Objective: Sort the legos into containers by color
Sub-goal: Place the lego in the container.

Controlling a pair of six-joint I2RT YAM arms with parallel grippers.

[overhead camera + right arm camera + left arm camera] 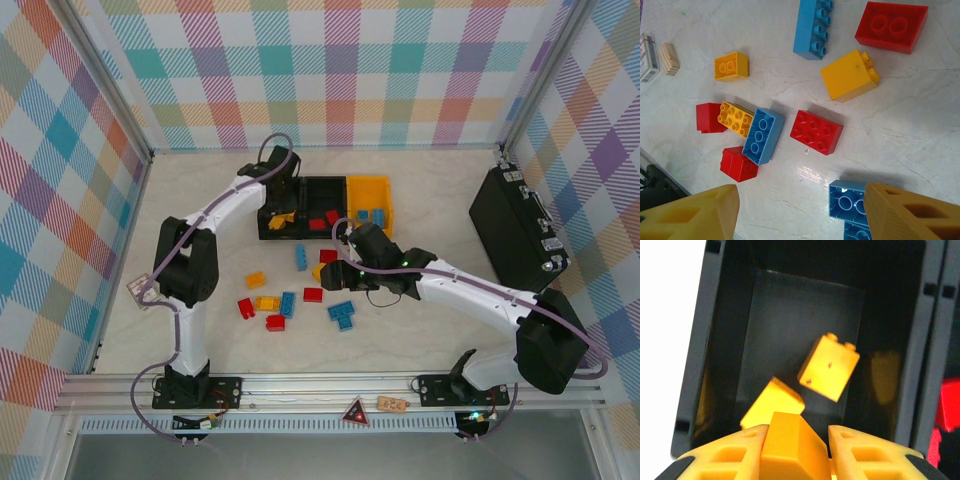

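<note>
Left pincer (798, 439) hangs over black bin (790, 315), pinching yellow brick (789, 452).

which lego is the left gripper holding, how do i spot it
Find the row of three bins in the middle of the top view; take its leftmost black bin. The left gripper hangs over it, pinching a yellow brick; unlike the two yellow bricks on the bin floor, it sits between the fingers.

Top camera overlooks whole table (430, 335); left wrist close inside black bin (700, 345), right wrist above loose bricks (816, 132)
</note>
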